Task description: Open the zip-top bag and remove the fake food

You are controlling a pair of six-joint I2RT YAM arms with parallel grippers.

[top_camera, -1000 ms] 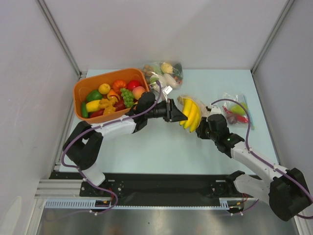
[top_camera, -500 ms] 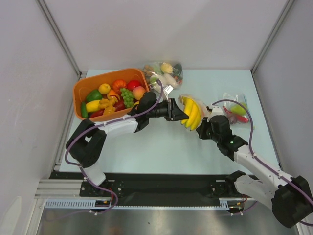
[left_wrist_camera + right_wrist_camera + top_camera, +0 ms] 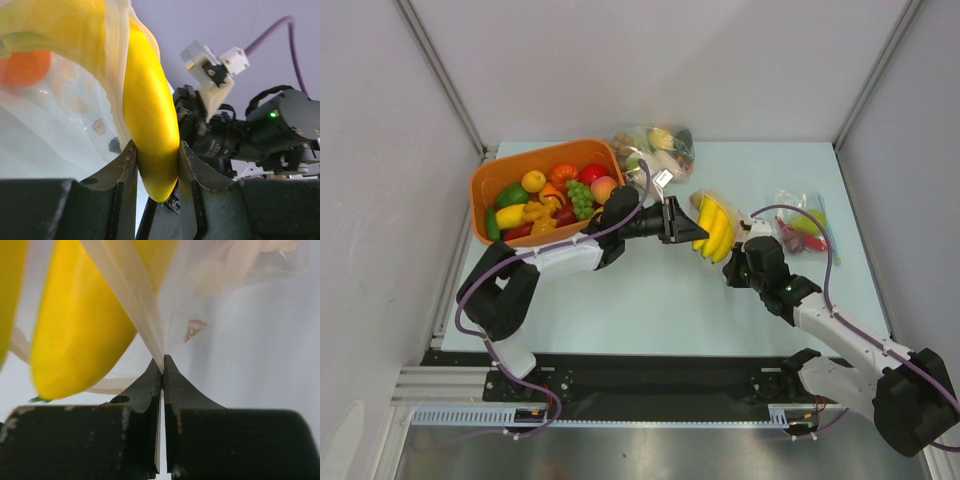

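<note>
Over the last second the banana bunch (image 3: 713, 228) has crept only slightly farther from the arm bases. It hangs above the table, well to the right of the orange basket (image 3: 542, 152). The left gripper (image 3: 154, 160) has its fingers clamped on the sides of one banana. The right gripper (image 3: 162, 365), on the side of the bunch away from the basket, has its fingers pressed together on a fold of the clear zip-top bag (image 3: 210, 315). I judge the pull-out is under way but unfinished: film still drapes the banana's upper part, while its lower end is bare. The bananas look glossy, smooth and curved (probably slippery in a pinch), and pale slices show through the film.
</note>
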